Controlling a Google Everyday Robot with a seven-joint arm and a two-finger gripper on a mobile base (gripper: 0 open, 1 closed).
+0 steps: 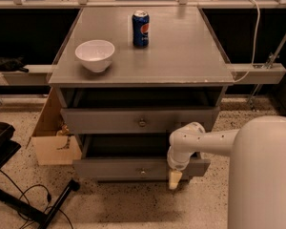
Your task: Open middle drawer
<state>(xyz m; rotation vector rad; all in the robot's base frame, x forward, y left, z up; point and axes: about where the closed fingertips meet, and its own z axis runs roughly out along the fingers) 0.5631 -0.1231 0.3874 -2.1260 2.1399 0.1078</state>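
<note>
Grey flat-fronted middle drawer (100, 120), round metal knob (142, 123) central, lies above-left of the downward-pointing cream end effector (175, 179); its aperture cannot be told.

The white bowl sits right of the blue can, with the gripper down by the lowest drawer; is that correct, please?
Not quite: the camera view shows the white bowl left of the blue can; the gripper is down by the lowest drawer.

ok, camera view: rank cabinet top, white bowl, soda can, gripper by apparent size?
1. cabinet top
2. white bowl
3. soda can
4. gripper, hanging low by the floor, right of centre; only its pale tip shows, so can versus gripper is unsure.
</note>
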